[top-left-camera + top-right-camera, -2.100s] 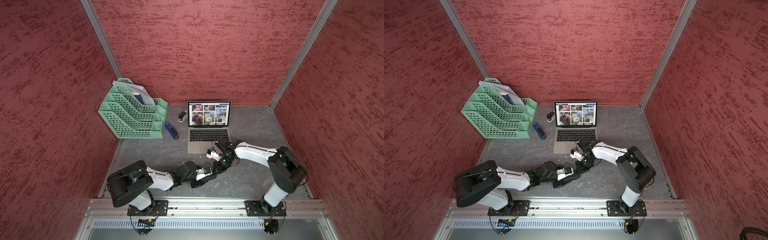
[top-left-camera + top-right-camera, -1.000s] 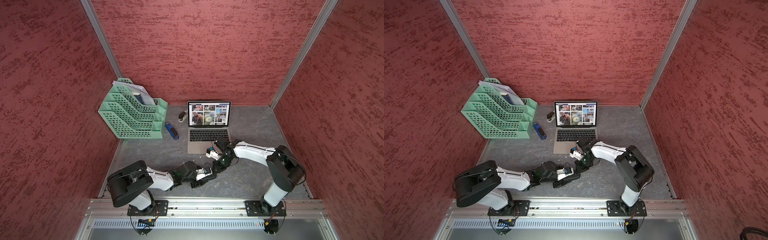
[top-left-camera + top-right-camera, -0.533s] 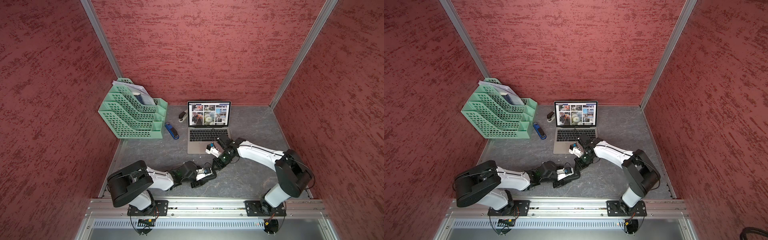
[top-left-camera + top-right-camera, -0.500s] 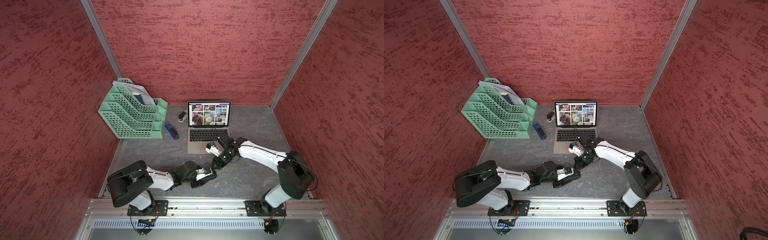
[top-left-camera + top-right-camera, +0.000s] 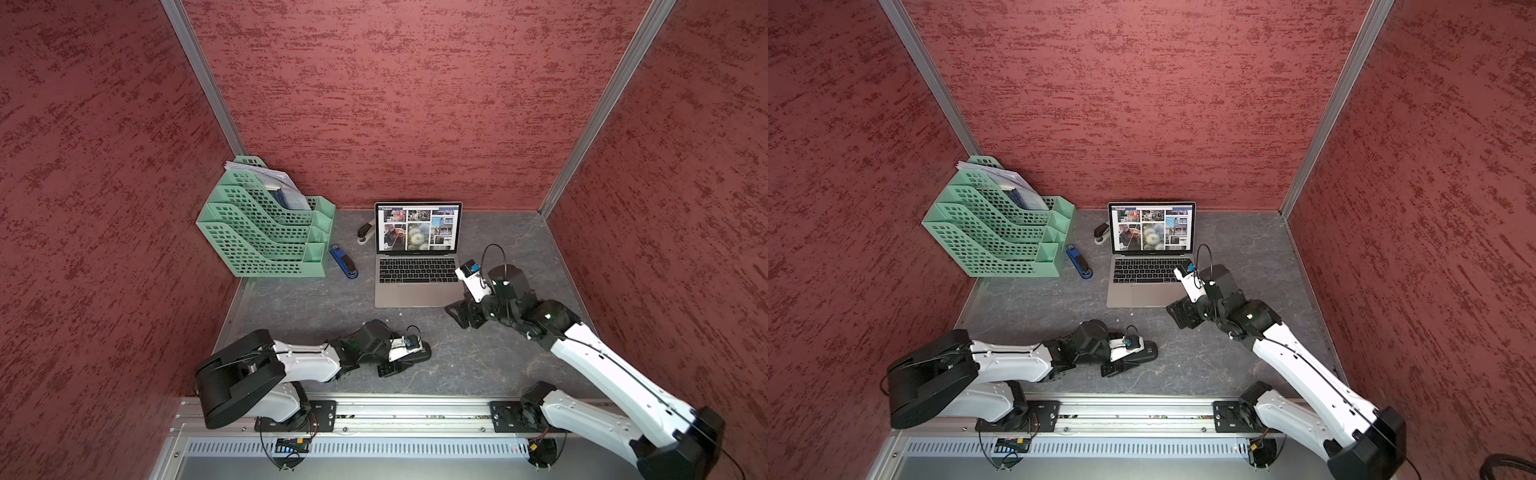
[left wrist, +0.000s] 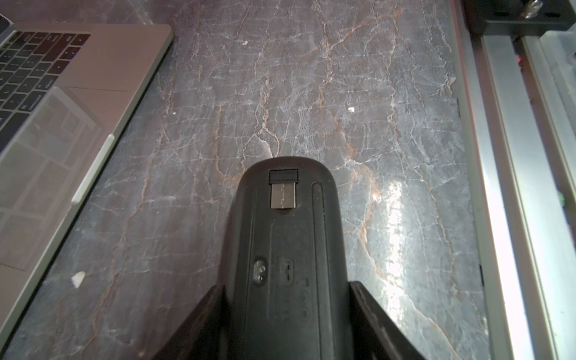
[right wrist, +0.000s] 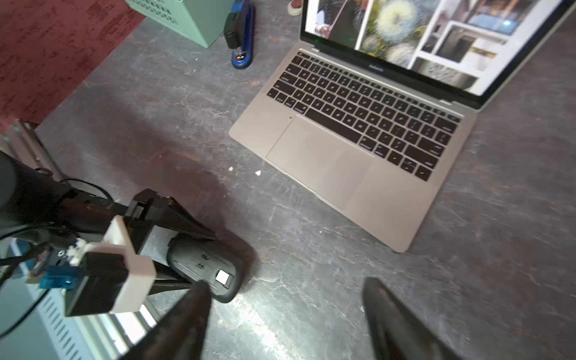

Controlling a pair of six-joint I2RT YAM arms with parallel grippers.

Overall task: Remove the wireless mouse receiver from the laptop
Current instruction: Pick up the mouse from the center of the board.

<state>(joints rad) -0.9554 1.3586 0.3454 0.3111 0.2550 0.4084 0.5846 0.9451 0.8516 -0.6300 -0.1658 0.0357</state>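
Note:
The wireless mouse receiver [image 6: 283, 190] is a tiny plug with a black cap and a metal end. It lies in a slot on the underside of a black mouse [image 6: 286, 249], apart from the laptop [image 5: 415, 291]. My left gripper [image 6: 286, 288] is shut on the upturned mouse [image 5: 417, 355], just in front of the laptop [image 6: 46, 140]. In the right wrist view the receiver [image 7: 223, 276] shows as a pale square on the mouse [image 7: 202, 265]. My right gripper [image 7: 285, 285] hangs open and empty above the table, by the laptop's front right corner [image 5: 459, 316].
A green file rack [image 5: 266, 232] stands at the back left, with a blue stapler [image 5: 344, 261] beside it. A small black-and-white stapler [image 5: 365, 232] lies left of the screen. An aluminium rail [image 5: 395, 419] runs along the front, and red walls close in the other sides.
My right gripper was shut close to the mouse; it has opened and drawn back to the right, past the laptop's front corner. The left gripper and mouse have not moved.

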